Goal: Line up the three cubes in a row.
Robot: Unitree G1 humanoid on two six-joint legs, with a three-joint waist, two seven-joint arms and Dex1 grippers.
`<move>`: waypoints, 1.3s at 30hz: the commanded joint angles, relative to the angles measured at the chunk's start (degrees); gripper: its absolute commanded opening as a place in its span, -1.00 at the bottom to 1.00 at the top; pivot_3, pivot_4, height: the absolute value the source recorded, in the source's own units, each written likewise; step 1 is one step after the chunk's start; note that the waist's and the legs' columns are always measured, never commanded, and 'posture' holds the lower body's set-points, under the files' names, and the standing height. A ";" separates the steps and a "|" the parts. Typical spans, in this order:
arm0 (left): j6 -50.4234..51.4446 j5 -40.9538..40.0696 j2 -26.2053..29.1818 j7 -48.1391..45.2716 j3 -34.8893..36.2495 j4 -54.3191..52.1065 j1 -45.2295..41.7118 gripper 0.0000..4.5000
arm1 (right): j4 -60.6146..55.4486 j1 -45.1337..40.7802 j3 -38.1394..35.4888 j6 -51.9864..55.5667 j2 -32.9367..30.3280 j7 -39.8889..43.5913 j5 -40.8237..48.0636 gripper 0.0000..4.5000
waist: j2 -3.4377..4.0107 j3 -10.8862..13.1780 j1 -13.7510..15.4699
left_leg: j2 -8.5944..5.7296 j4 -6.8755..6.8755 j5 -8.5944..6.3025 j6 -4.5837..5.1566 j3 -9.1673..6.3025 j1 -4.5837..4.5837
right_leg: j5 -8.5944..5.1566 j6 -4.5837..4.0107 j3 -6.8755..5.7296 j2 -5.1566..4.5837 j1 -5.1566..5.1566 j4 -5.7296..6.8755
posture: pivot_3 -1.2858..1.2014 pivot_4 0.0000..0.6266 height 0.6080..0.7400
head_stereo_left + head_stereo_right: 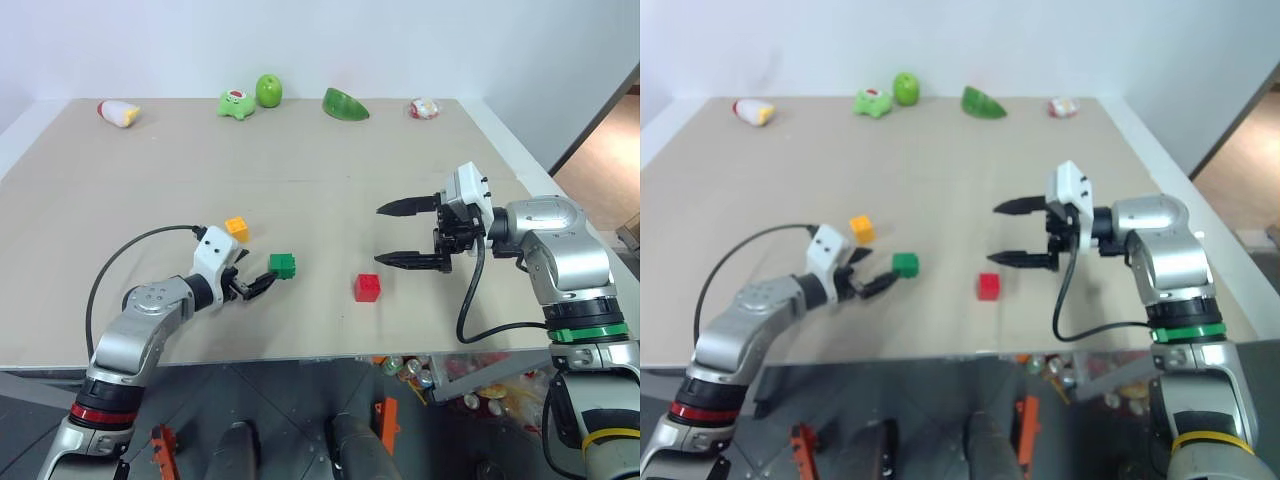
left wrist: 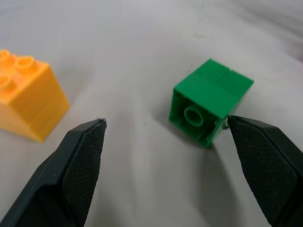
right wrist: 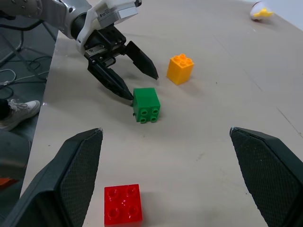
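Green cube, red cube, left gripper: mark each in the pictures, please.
green cube [image 1: 282, 265]: left eye view, on its side face.
red cube [image 1: 367, 287]: left eye view, on its studded top.
left gripper [image 3: 142, 82]: right wrist view, midway between its fingertips.

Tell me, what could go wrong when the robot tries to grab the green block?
The green cube lies tipped on its side, and one finger of the open left gripper is right at its edge, so closing could push or spin it away instead of pinching it. The yellow cube sits close by and might get bumped. The red cube lies apart, so it seems safe.
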 commanded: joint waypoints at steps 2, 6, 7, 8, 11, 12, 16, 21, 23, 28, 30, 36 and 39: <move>0.00 -0.96 -0.02 -1.17 0.55 -1.53 -1.57 0.88 | -2.58 0.09 -1.34 -0.02 -0.57 -0.54 1.08 0.99 | 0.00 0.00 -0.01 | 0.00 0.02 0.00 0.00 0.00 0.00 | 0.00 0.00 0.00 0.00 0.00 0.00 | 0.03 -0.52 0.90; 0.65 -1.83 -0.08 -1.60 0.80 -2.92 -2.31 0.88 | -2.25 -0.21 -1.24 -0.01 -0.55 -0.37 1.12 0.99 | 0.00 0.00 -0.02 | 0.00 0.02 0.00 0.00 0.00 0.00 | 0.00 0.00 0.00 0.00 0.01 0.00 | 0.03 -0.52 0.90; 0.99 -2.33 -0.26 -1.46 1.20 -3.06 -2.76 0.88 | -2.13 -0.34 -1.21 -0.04 -0.54 -0.33 1.09 0.99 | 0.00 0.00 -0.02 | 0.00 0.02 0.00 0.00 0.00 0.00 | 0.00 0.00 0.00 0.00 0.00 0.00 | 0.03 -0.52 0.90; 1.37 -2.99 -0.58 -1.19 1.79 -3.08 -3.35 0.88 | -1.99 -0.50 -1.17 -0.03 -0.52 -0.33 1.05 0.99 | 0.00 0.00 -0.01 | 0.00 0.03 0.00 0.00 0.00 0.00 | 0.00 0.00 0.00 0.00 0.00 0.00 | 0.03 -0.52 0.90; 2.18 -4.51 -1.94 0.45 3.97 -1.58 -5.67 0.88 | -1.78 -0.70 -1.03 -0.13 -0.49 -0.38 0.82 0.99 | 0.00 0.00 0.00 | 0.00 0.03 0.00 0.00 0.00 -0.01 | 0.01 0.01 0.00 0.00 0.01 0.00 | 0.03 -0.52 0.90; 2.29 -4.77 -2.41 1.02 4.73 -0.58 -6.48 0.88 | -1.79 -0.67 -1.00 -0.15 -0.49 -0.36 0.80 0.99 | 0.00 0.00 0.00 | 0.00 0.04 0.00 0.00 0.00 -0.01 | 0.01 0.01 0.00 0.00 0.01 0.00 | 0.03 -0.52 0.90; 1.04 -3.37 -2.85 2.52 5.20 3.23 -7.95 0.88 | -1.85 -0.55 -0.90 -0.27 -0.48 -0.42 0.63 0.99 | 0.00 0.00 -0.09 | -0.01 0.03 0.00 0.00 0.00 0.01 | 0.02 0.03 0.00 0.01 0.02 0.00 | 0.03 -0.52 0.90; 0.37 -2.30 -2.04 1.23 3.71 3.62 -6.34 0.88 | -2.22 -0.42 -1.18 0.02 -0.63 -0.70 0.83 0.99 | 0.00 0.00 -0.10 | -0.01 0.01 0.00 0.00 -0.01 -0.01 | 0.02 0.05 0.01 0.01 0.01 0.00 | 0.03 -0.52 0.90; 0.49 -2.07 -1.84 0.71 3.43 3.35 -5.77 0.88 | -2.93 -0.07 -1.27 0.42 -0.71 -0.80 1.21 0.99 | 0.00 0.00 -0.10 | -0.01 0.01 0.00 0.00 0.00 -0.01 | 0.02 0.05 0.01 0.01 0.01 0.00 | 0.03 -0.52 0.90; 0.69 -1.89 -1.46 -0.14 2.96 3.11 -5.34 0.88 | -4.00 0.57 -1.25 1.01 -0.58 -1.26 1.65 0.99 | 0.00 0.00 -0.05 | -0.01 0.02 0.00 0.00 -0.01 -0.01 | 0.02 0.05 0.01 0.01 0.01 0.00 | 0.03 -0.52 0.90; 0.47 -1.57 -1.32 -0.30 2.75 3.55 -5.49 0.88 | -4.13 0.70 -1.21 1.07 -0.54 -1.40 1.66 0.99 | 0.00 0.00 -0.06 | -0.01 0.03 0.00 0.00 -0.01 0.00 | 0.02 0.04 0.02 0.01 0.01 0.00 | 0.03 -0.52 0.90; 0.37 -0.92 -0.79 -0.60 2.68 4.19 -5.65 0.88 | -4.29 0.89 -1.38 1.18 -0.60 -1.78 1.64 0.99 | 0.00 0.00 -0.06 | -0.01 0.04 0.00 0.00 0.00 0.00 | 0.03 0.04 0.02 0.01 0.01 0.00 | 0.03 -0.52 0.90; 0.57 -0.35 -0.28 -0.75 2.79 4.14 -5.23 0.88 | -4.51 1.03 -1.47 1.26 -0.70 -1.94 1.76 0.99 | 0.00 0.00 -0.06 | -0.01 0.03 0.00 0.00 0.00 0.00 | 0.03 0.04 0.02 0.01 0.01 0.00 | 0.03 -0.52 0.90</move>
